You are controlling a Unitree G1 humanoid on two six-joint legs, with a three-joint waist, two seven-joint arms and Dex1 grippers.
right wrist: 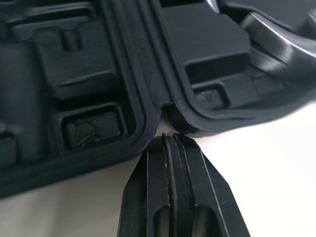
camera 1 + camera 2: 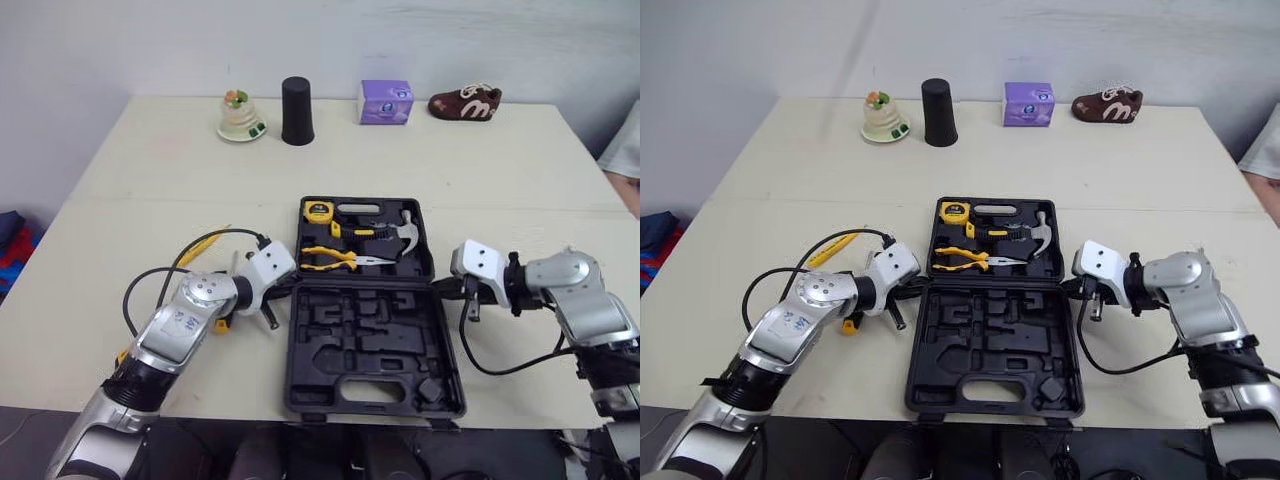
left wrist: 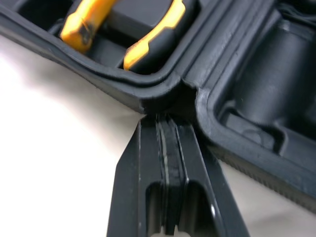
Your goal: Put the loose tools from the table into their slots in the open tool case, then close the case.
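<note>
The black tool case lies open mid-table. Its far half (image 2: 428, 243) holds a yellow tape measure (image 2: 318, 211), yellow-handled pliers (image 2: 335, 258) and a hammer (image 2: 405, 232). The near half (image 2: 365, 350) shows bare moulded recesses. My left gripper (image 3: 165, 121) is shut, its tips pressed against the notch at the hinge's left end (image 2: 290, 287). My right gripper (image 1: 168, 140) is shut too, its tips at the hinge's right end (image 2: 443, 288). Neither holds anything. A yellow-handled item (image 2: 203, 244) lies partly under my left arm; what it is I cannot tell.
Along the table's far edge stand a small dish with a figurine (image 2: 240, 117), a black cup (image 2: 297, 110), a purple box (image 2: 386, 101) and a brown shoe (image 2: 465, 102). A person's sleeve (image 2: 625, 150) shows at the right edge. The case's near rim lies close to the table's front edge.
</note>
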